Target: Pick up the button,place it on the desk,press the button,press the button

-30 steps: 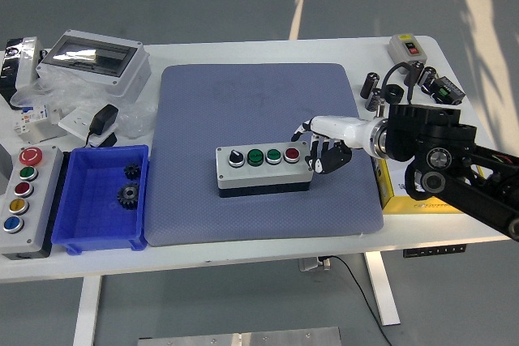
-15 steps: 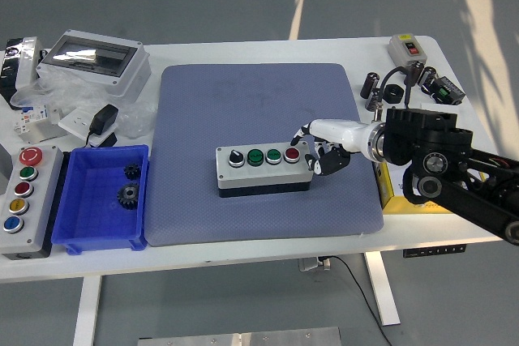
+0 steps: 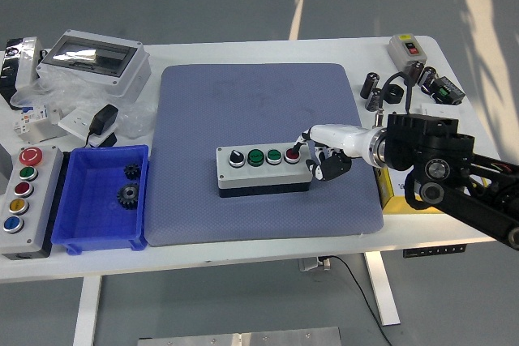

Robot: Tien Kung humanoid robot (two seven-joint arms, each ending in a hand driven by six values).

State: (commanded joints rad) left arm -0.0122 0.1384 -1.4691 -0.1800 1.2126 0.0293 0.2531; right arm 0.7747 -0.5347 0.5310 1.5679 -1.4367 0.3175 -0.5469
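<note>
Four controls run along the button box (image 3: 263,169), which lies on the blue mat (image 3: 259,103) just left of the right hand (image 3: 324,155), long axis left-right, face up for pressing. One extended fingertip (image 3: 298,145) meets its red button (image 3: 292,153); remaining fingers curl, holding nothing.

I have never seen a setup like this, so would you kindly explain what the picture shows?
This is a single view from a camera high on a humanoid robot, looking down over its white table. The black arm from the right ends in a five-fingered hand, which reaches to the red button at the right end of a grey button box lying on a blue-grey mat. One finger points at that button, the others are curled; the hand holds nothing. To the left sit a blue bin with two gears and a second button panel. The left arm is out of view.
</note>
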